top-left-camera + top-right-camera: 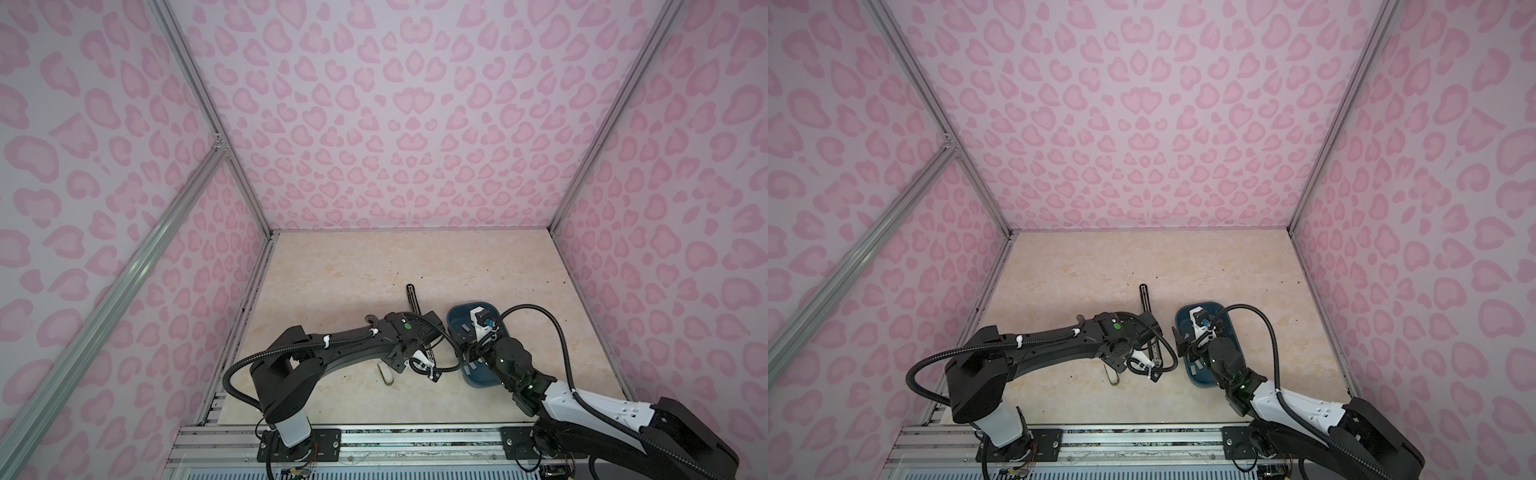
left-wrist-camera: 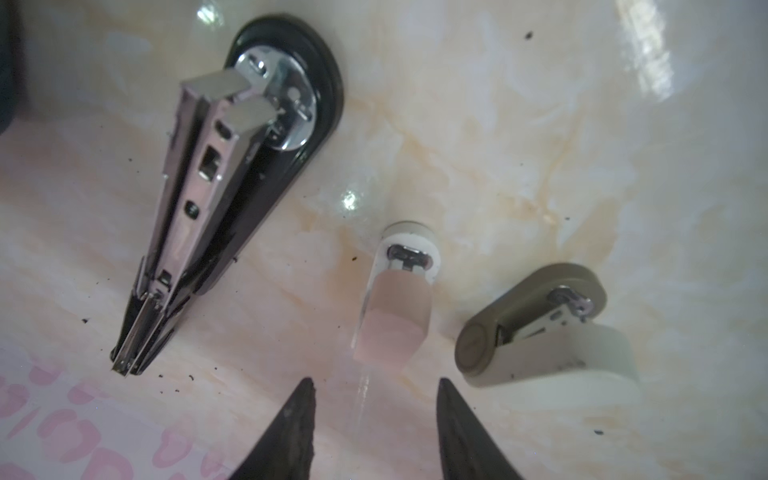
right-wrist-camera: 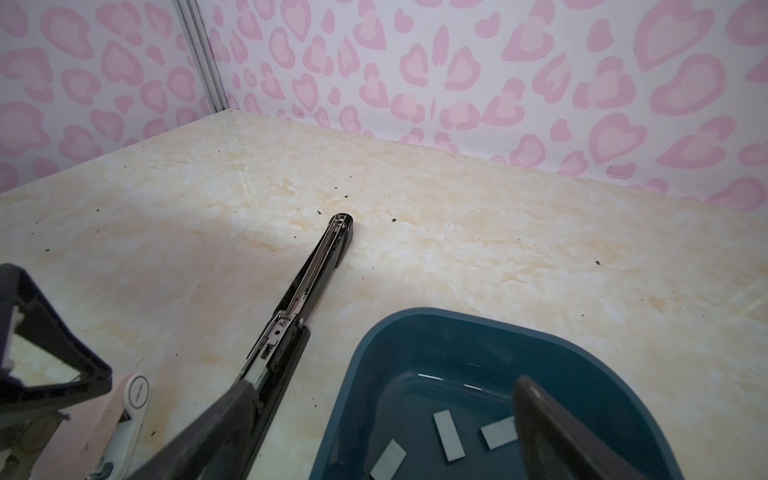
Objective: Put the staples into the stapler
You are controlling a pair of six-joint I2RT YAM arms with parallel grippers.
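Now, my right fingers [image 3: 552, 432] hang wide open and empty, well above the tray [image 3: 457, 328].

I see pink heart-print walls [image 1: 374, 124] on three sides, aluminium corner posts [image 1: 243, 187], and a glossy cream marble tabletop [image 1: 374, 266].

Staples [image 3: 448, 434] in tray [image 3: 415, 320]; long stapler [image 3: 316, 270] left of tray; small staplers [image 2: 395, 316] before it.

text: none legible | pink stapler [image 3: 91, 428]: round cap bears tiny print, perhaps a brand
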